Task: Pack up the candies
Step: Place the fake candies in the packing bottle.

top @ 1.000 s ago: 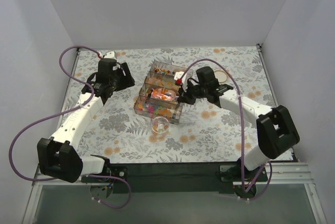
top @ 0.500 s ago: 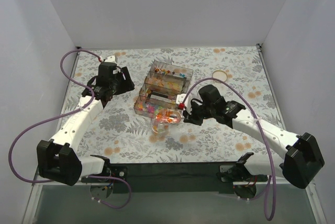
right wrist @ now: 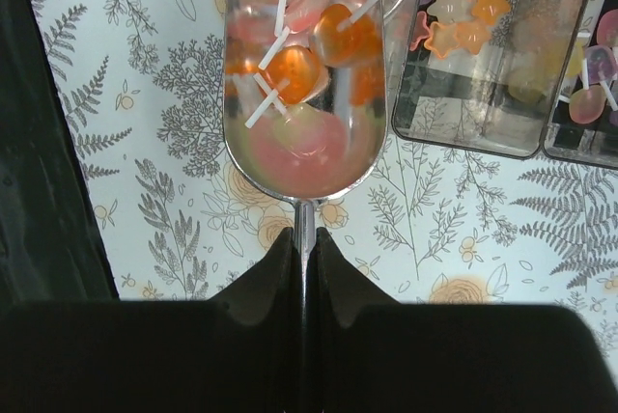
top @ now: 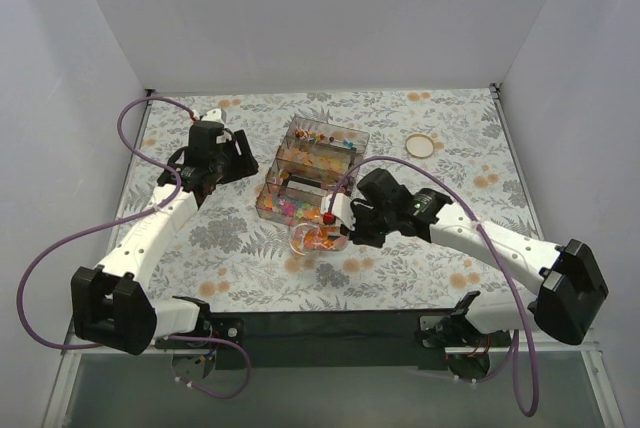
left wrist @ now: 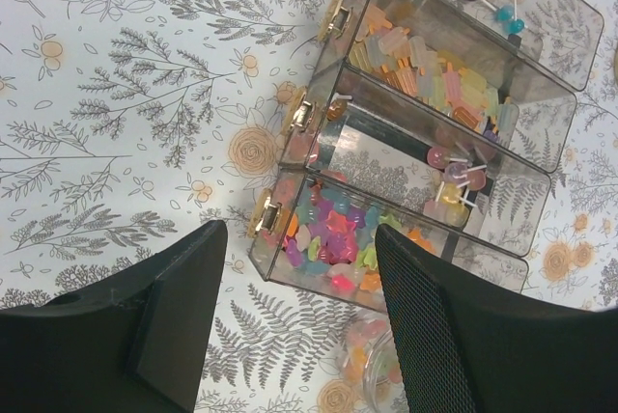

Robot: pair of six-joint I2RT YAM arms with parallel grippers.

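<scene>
The candies fill a clear compartment box at the table's middle: star sweets, jelly pieces and lollipops in separate trays. My right gripper is shut on the thin handle of a metal scoop, as the right wrist view shows. The scoop holds orange and pink lollipop candies and sits just over a small clear jar in front of the box. My left gripper is open and empty, above the cloth left of the box; the left wrist view looks down on the box and the jar's rim.
A round lid lies at the back right of the flowered tablecloth. White walls close in the table on three sides. The black base plate runs along the near edge.
My right arm has carried the loaded scoop from over the box forward and down to the jar. The left arm has shifted only slightly.
</scene>
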